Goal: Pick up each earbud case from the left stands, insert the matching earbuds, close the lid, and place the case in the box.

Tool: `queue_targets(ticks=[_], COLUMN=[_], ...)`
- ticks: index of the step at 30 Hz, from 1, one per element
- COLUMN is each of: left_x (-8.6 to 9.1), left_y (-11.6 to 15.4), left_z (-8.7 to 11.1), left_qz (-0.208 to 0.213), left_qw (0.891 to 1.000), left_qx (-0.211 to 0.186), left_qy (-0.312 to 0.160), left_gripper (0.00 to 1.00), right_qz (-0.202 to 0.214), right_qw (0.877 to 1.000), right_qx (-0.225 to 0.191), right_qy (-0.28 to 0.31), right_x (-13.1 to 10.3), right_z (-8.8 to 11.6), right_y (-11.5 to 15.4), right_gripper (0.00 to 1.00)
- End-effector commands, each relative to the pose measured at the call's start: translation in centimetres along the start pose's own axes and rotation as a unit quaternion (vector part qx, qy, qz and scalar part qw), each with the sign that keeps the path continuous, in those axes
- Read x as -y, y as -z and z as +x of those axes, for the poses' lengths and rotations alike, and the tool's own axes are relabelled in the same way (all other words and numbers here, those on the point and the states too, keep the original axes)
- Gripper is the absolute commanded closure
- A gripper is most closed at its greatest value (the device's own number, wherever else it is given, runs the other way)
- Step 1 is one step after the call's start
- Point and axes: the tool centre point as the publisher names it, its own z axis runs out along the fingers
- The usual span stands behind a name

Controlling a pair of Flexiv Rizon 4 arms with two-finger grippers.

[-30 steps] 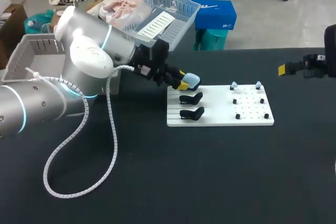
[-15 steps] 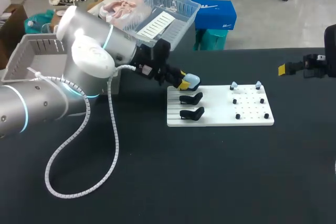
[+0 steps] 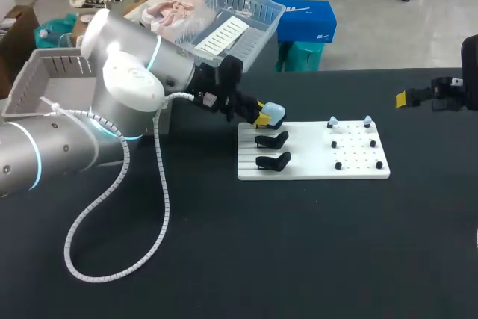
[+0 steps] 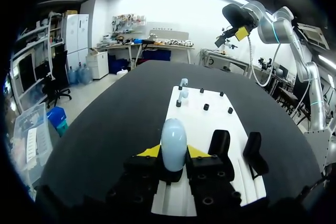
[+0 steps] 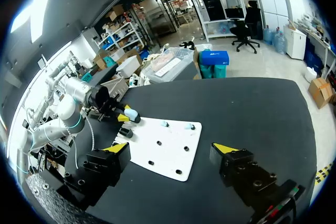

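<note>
Black worktop (image 3: 299, 244), white board (image 3: 314, 166) toward far edge. Your left jaws are clamped on pale blue earbud case (image 4: 173, 142) at board's far-left stand, a side grip that likely leaves the lid free. Your right jaws are spread and empty at right edge, probably waiting for earbuds (image 3: 332, 121) on far pegs.

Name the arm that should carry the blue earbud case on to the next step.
Left. Its claw is shut on the earbud case at the stand end of the white board. The right claw is open and empty, well away past the board's other end.
</note>
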Motion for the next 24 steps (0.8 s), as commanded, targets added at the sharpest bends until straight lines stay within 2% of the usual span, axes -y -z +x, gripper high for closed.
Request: queue_targets(ticks=[1, 14, 19, 21, 24], left_x=[-0.1, 1.0, 1.7, 2.0, 2.4], left_y=[0.1, 2.8, 4.9, 5.9, 7.5], left_z=[0.0, -1.0, -2.0, -2.5, -3.5], left_qz=[0.002, 0.026, 0.038, 0.03, 0.031], left_qw=[1.0, 0.999, 0.998, 0.997, 0.995], left_qx=[0.003, 0.03, 0.055, 0.07, 0.09], left_qy=[-0.002, -0.003, -0.002, -0.015, -0.008], left_gripper=[1.0, 1.0, 1.0, 1.0, 1.0], right_qz=[-0.003, -0.003, -0.003, -0.003, -0.003], right_qw=[1.0, 1.0, 1.0, 1.0, 1.0], right_qx=[0.0, 0.0, 0.0, 0.0, 0.0], right_qy=[0.001, 0.001, 0.001, 0.001, 0.001], right_x=[0.1, 0.1, 0.1, 0.1, 0.1], right_z=[0.0, 0.0, 0.0, 0.0, 0.0], right_y=[0.0, 0.0, 0.0, 0.0, 0.0], right_gripper=[0.0, 0.0, 0.0, 0.0, 0.0])
